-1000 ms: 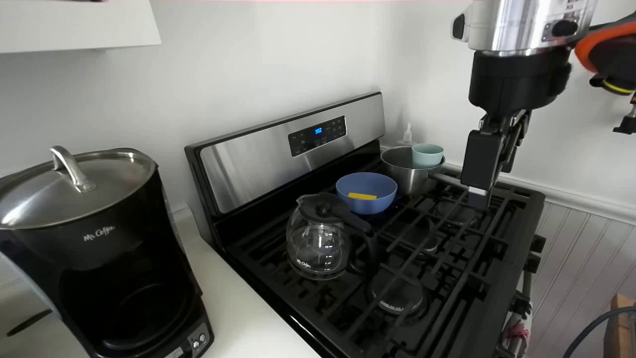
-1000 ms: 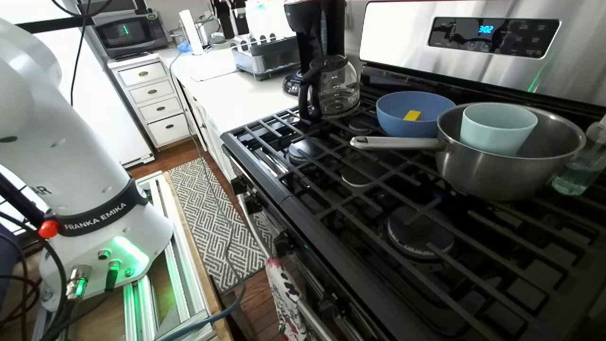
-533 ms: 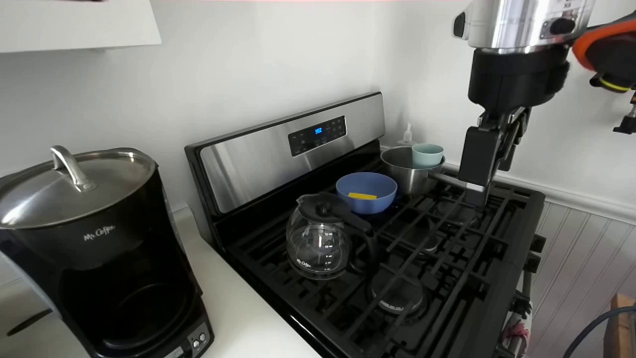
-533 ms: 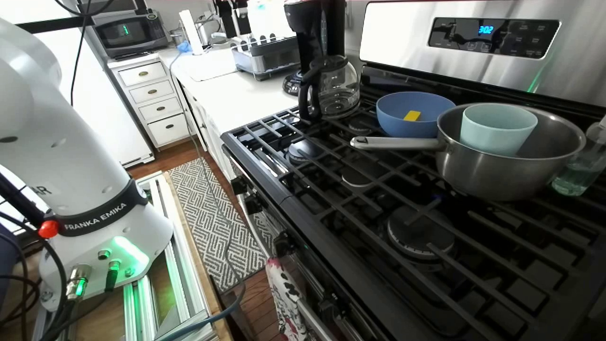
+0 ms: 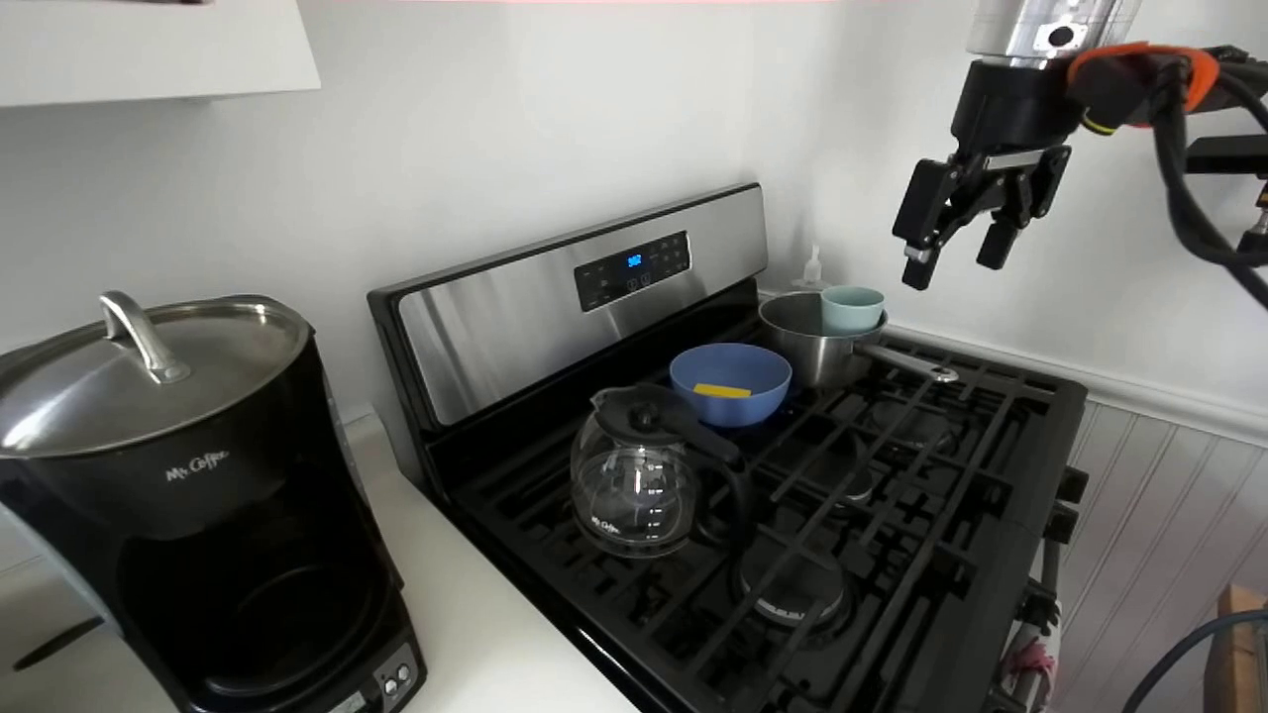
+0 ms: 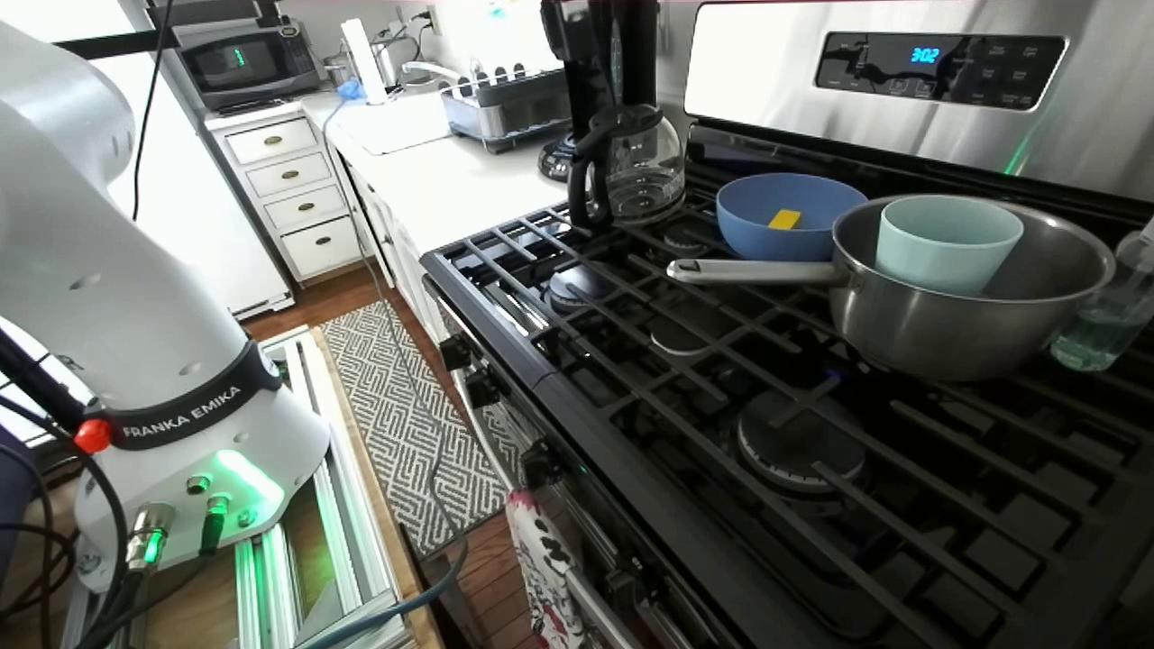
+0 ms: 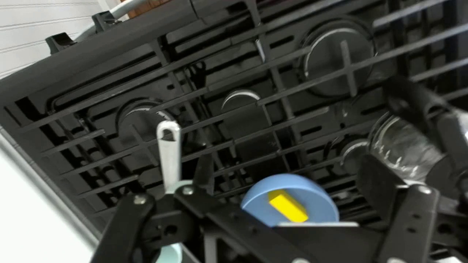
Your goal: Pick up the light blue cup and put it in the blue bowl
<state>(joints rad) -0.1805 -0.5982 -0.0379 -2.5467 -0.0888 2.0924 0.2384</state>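
Held the gripper [image 5: 958, 260] spread wide, empty, likely risking a knocked saucepan [image 6: 920, 338] in any reach inside for the cup [image 6: 945, 257].

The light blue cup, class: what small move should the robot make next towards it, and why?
Probably shift the open, empty fingers over the light blue cup in the metal pan, before lowering: in the wrist view the blue bowl appears between them, while the cup is mostly hidden behind one.

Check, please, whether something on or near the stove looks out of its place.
A metal pot lid lies atop the coffee maker, odd since it looks made for cookware; the glass carafe stands on the stove, not inside the coffee maker.
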